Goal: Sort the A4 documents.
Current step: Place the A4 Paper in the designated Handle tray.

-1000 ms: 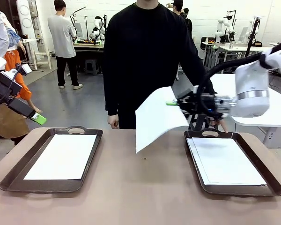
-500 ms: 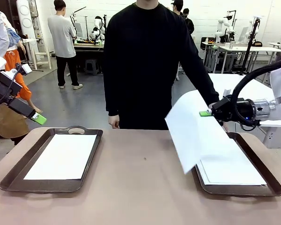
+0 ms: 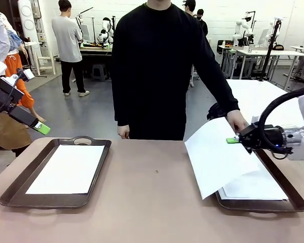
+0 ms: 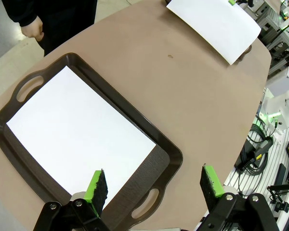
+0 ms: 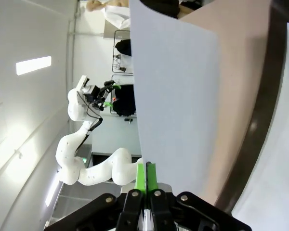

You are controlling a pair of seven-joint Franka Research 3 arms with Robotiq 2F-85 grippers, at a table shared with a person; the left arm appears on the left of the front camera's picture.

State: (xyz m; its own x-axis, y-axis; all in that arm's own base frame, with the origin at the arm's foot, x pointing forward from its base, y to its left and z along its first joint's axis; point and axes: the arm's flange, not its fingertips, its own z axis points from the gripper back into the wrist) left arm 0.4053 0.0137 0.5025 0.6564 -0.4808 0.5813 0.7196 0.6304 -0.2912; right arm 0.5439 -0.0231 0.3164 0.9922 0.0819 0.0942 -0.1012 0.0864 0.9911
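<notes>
White paper, one A4 sheet (image 3: 218, 154), hangs tilted over the far-left part of the right tray (image 3: 283, 205), pinched at its edge by my closed right gripper (image 3: 234, 140) while my left gripper (image 4: 154, 182) waits open above the left tray (image 4: 166, 156), so, released now, I think it may slide onto the table (image 3: 152, 202).
</notes>
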